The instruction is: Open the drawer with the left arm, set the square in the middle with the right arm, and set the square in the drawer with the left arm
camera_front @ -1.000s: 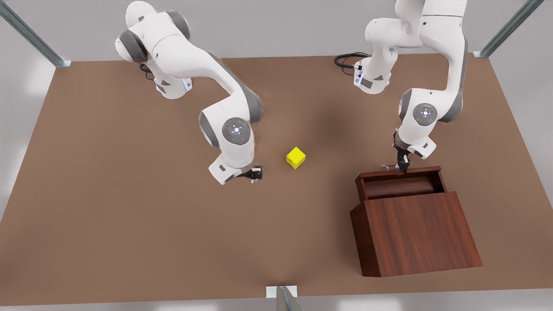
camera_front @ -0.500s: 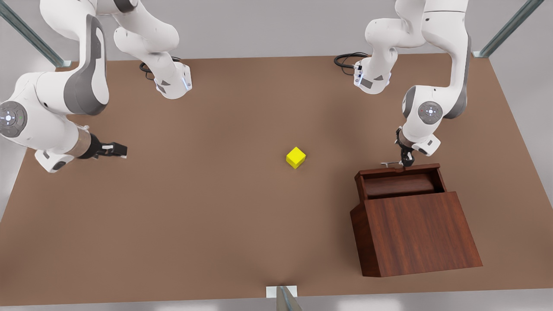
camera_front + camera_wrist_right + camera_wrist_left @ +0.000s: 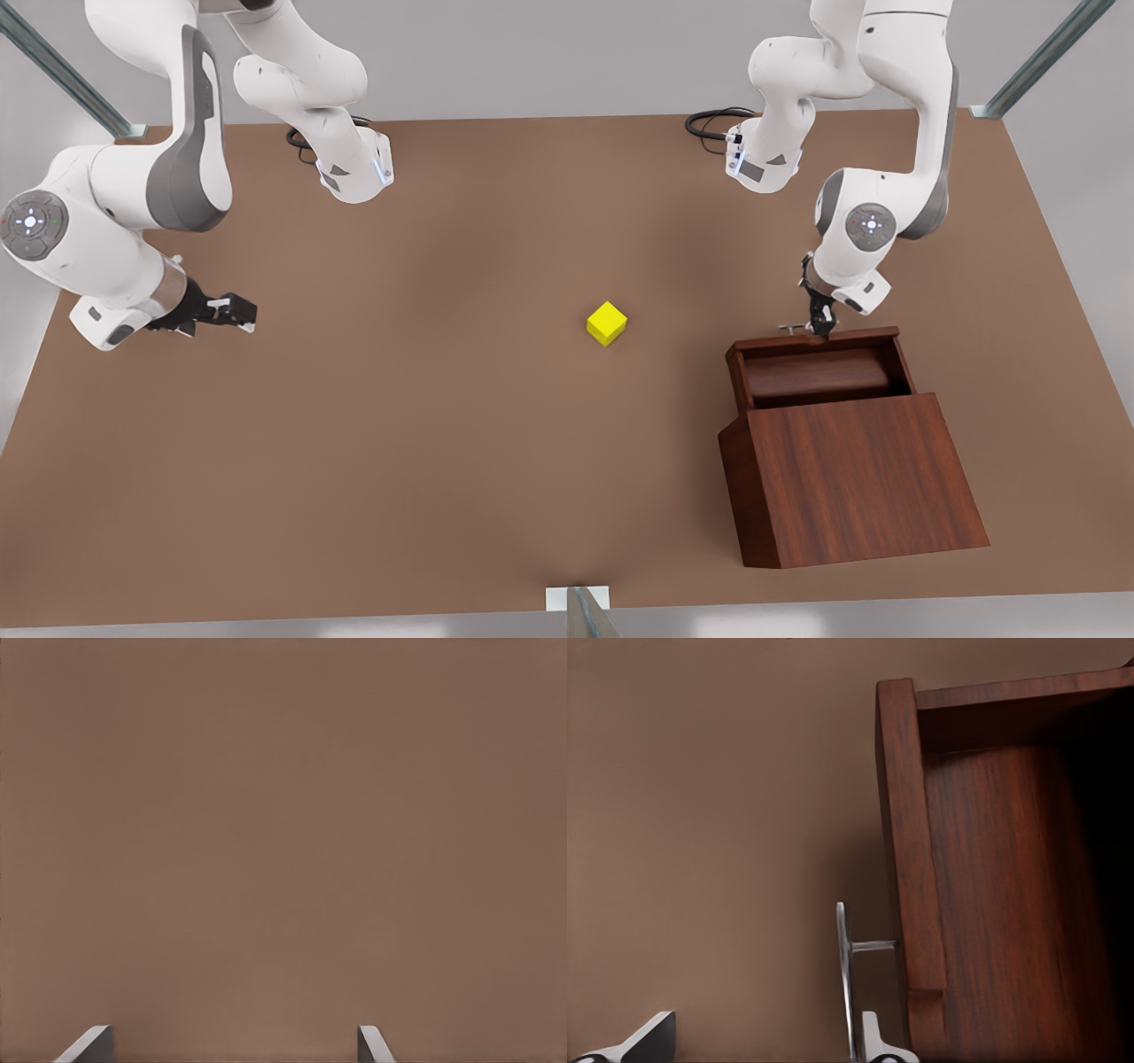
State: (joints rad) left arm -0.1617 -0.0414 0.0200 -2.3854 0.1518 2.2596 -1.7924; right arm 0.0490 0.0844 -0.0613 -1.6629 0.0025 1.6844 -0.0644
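Square is seen on the bench middle, at nine o'clock from the spread left claw beside the drawer handle. Right claw, also spread, is parked far at nine o'clock, so the left is judged nearer.

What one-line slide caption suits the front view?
Left gripper at the open drawer handle; yellow square mid-table; right gripper waits aside.
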